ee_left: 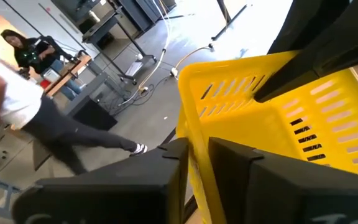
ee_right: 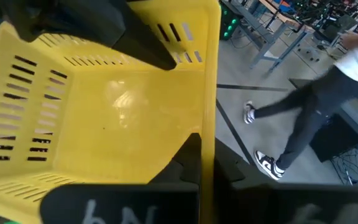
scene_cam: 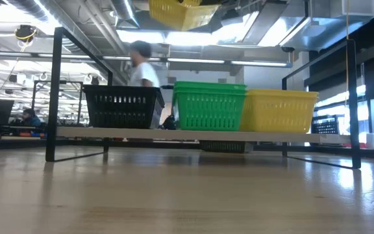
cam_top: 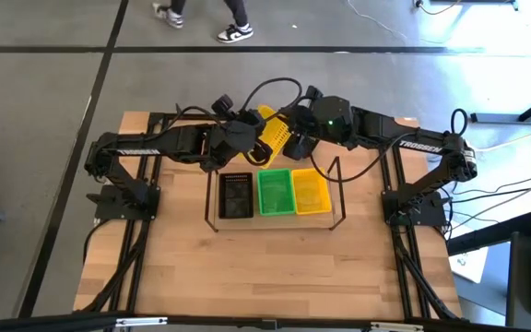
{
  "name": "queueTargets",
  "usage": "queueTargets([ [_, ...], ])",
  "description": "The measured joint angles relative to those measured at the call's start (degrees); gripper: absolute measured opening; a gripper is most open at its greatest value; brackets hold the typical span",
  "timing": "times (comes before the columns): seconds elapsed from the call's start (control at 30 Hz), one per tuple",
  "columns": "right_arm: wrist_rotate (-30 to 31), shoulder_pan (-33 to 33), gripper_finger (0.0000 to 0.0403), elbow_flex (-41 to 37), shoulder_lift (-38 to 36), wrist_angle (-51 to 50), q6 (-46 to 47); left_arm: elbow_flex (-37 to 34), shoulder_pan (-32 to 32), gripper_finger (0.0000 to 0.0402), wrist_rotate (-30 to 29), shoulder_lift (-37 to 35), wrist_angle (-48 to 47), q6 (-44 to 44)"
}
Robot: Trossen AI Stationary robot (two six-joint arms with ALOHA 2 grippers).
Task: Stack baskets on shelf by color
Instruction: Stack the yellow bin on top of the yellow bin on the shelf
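Observation:
A yellow basket (cam_top: 272, 135) hangs tilted in the air over the far side of the shelf (cam_top: 212, 198), between both grippers. In the low view its underside (scene_cam: 182, 13) shows high above the rack. My left gripper (cam_top: 250, 132) is shut on one side and my right gripper (cam_top: 297, 140) on the adjoining side. On the shelf's wood base stand a black basket (cam_top: 237, 195), a green basket (cam_top: 275, 191) and a yellow basket (cam_top: 310, 191), side by side on their bottoms; the low view shows them as black (scene_cam: 123, 105), green (scene_cam: 210, 105) and yellow (scene_cam: 278, 110). My left gripper (ee_left: 197, 152) pinches the yellow basket's side wall just under the rim (ee_left: 194, 121), one finger (ee_left: 241, 168) inside and one (ee_left: 169, 165) outside. The basket is lifted clear and tilted. My right gripper (ee_right: 207, 149) pinches the adjoining wall at its rim (ee_right: 210, 106), seen edge-on, one finger (ee_right: 188, 155) inside the basket and one (ee_right: 232, 171) outside. The basket hangs clear of the shelf.
Black frame rails (cam_top: 146, 166) run along the table's left and right sides under the arms. Bare wood (cam_top: 265, 267) lies on the near side of the shelf. A person (cam_top: 233, 32) walks on the floor beyond the far edge.

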Motion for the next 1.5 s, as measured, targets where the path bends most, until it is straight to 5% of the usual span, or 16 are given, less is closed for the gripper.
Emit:
queueTargets([
  [0.77, 3.66, 0.07, 0.0000, 0.00, 0.00, -2.91, -0.28, -0.05, -8.00, 0.0073, 0.36, -2.71, -0.34, -5.02],
  [1.0, 3.74, 0.09, 0.0000, 0.00, -0.19, -4.70, -1.74, -0.04, -12.50, 0.0073, -7.60, -3.87, -0.47, -4.14],
  [1.17, 3.50, 0.08, 0.0000, 2.70, -1.69, -16.98, -1.01, 0.02, -15.34, 0.0073, -10.80, -5.87, -0.95, -3.18],
  [1.5, -16.88, -2.06, 0.0000, 12.17, -2.48, -46.89, 4.76, -0.04, -17.57, 0.0073, -12.36, -8.70, -1.80, -3.30],
])
